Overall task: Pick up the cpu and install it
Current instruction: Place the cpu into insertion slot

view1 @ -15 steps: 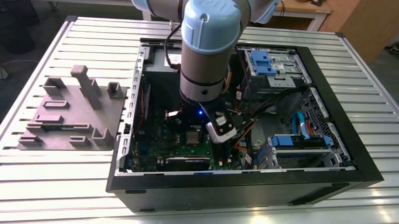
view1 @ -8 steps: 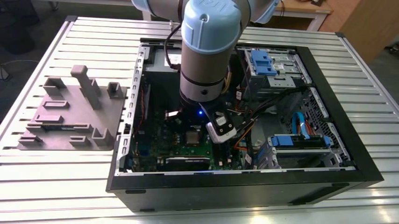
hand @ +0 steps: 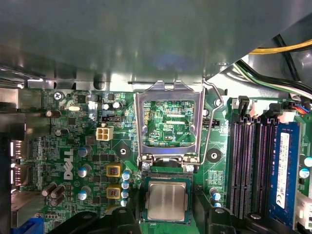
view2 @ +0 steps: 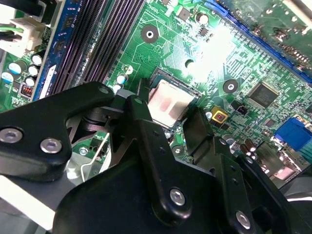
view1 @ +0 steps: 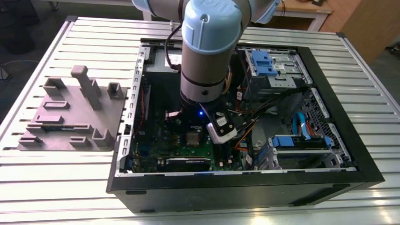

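The cpu (view2: 169,103) is a small square chip with a silvery top, and it lies flat in its socket on the green motherboard (view2: 204,53). The first wrist view shows the cpu (hand: 167,201) below the raised metal retention frame (hand: 169,122). My gripper (view2: 167,112) hangs just over it, open, with one black finger (view2: 139,114) on each side of the chip. A strip of socket edge shows between chip and fingers. In the exterior view the cpu (view1: 192,138) sits in the open computer case (view1: 250,187), just below my arm (view1: 206,56).
Long black memory slots (hand: 251,165) run beside the socket, with the socket lever (hand: 207,126) between them. Cables and blue drive bays (view1: 300,143) fill the case on the exterior view's right. A grey fixture block (view1: 72,112) stands on the slatted table on the exterior view's left.
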Motion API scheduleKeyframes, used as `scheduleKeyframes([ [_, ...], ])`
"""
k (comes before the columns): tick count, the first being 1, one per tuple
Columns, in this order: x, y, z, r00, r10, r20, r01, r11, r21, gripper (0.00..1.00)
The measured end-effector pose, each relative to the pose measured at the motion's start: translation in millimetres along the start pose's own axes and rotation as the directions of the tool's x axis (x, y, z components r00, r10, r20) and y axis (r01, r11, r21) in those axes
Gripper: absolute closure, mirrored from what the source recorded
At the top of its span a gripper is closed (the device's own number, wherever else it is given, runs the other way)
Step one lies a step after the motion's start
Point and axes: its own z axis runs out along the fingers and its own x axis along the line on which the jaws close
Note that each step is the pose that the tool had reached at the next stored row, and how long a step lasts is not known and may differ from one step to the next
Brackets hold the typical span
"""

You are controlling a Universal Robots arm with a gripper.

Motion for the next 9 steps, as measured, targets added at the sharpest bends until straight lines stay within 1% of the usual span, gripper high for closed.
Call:
scheduleKeyframes([
  [3, 0.0, 0.0, -0.2, 1.0000, 0.000, 0.0001, 0.000, 1.0000, -0.0002, 0.45],
  [7, 0.1, -0.2, -5.2, 1.0000, 0.000, 0.0000, 0.000, 1.0000, -0.0003, 0.45],
  [9, 0.2, -0.3, -9.0, 1.0000, 0.000, 0.0000, 0.000, 1.0000, -0.0004, 0.45],
])
